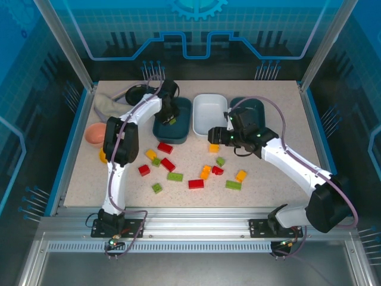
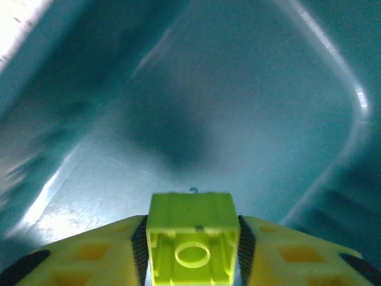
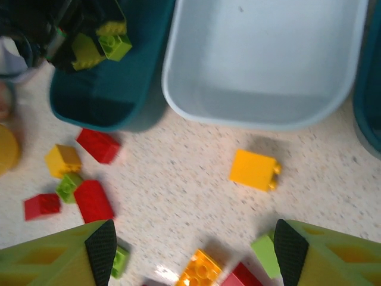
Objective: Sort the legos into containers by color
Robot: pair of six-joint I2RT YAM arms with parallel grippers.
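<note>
While left end effector [image 2: 191,241] clamps lime brick [image 2: 190,217] inside teal tub [image 2: 250,89], right end effector [image 3: 194,251] stands apart.

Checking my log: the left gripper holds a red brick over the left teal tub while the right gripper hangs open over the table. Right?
The brick is lime green, not red, as the left wrist view shows. The left gripper does hold it over the left teal tub, and the right gripper is open over the table.
</note>
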